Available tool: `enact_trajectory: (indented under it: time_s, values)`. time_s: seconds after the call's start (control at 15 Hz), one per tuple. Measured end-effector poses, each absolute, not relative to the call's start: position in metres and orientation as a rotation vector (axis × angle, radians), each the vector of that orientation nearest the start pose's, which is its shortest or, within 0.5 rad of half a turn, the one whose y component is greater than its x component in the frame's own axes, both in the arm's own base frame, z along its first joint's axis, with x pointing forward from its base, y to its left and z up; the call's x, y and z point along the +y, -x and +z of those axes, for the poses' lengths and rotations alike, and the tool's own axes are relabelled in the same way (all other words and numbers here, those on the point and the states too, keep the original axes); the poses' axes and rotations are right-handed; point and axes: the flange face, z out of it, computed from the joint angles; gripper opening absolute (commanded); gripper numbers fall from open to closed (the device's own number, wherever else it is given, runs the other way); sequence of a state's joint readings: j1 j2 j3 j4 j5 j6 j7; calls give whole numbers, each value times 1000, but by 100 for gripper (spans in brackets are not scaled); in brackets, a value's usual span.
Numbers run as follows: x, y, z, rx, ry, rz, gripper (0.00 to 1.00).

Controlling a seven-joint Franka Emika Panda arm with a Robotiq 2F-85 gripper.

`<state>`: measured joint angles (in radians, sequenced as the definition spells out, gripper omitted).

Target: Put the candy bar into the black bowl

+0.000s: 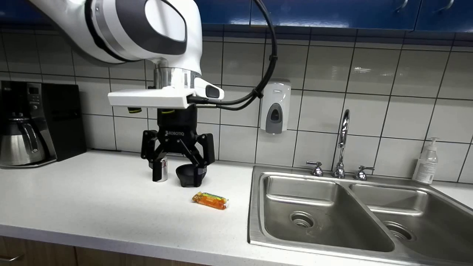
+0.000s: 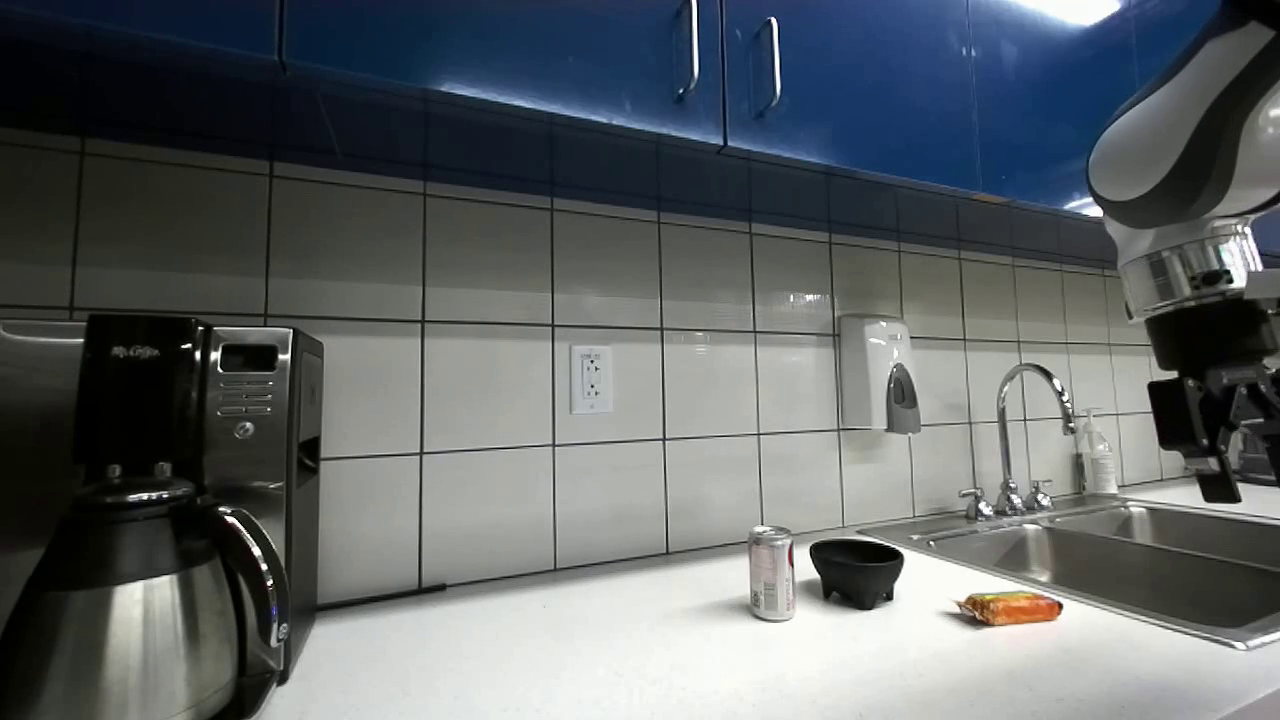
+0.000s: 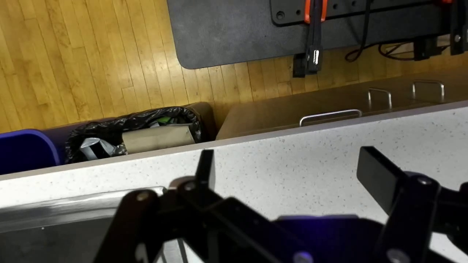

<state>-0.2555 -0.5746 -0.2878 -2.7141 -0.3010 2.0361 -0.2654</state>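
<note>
The candy bar (image 1: pixel 210 200) lies flat on the white counter in its orange wrapper. It also shows in another exterior view (image 2: pixel 1012 608), between the bowl and the sink. The black bowl (image 1: pixel 186 173) stands upright on the counter, partly hidden behind a gripper finger there. It is in full view and looks empty from the side in an exterior view (image 2: pixel 857 572), though its inside is hidden. My gripper (image 1: pixel 178 178) is open and empty, raised above the counter and apart from both things. Its spread fingers show in the wrist view (image 3: pixel 287 160), where bar and bowl are out of view.
A silver-and-red can (image 2: pixel 771 575) stands close beside the bowl. A steel double sink (image 1: pixel 255 207) with a tall faucet (image 1: pixel 343 140) is set into the counter. A coffee maker (image 2: pixel 200 480) stands at the far end. A soap dispenser (image 1: pixel 275 107) hangs on the tiled wall.
</note>
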Motion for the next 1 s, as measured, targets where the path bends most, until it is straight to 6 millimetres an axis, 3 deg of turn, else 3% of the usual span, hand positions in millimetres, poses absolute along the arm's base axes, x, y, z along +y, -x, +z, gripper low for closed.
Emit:
enact_trajectory:
  time_s: [0.33, 1.0]
  values:
    - [-197, -310, 360, -75, 3158, 367, 100]
    - [-217, -372, 348, -670, 3087, 551, 100]
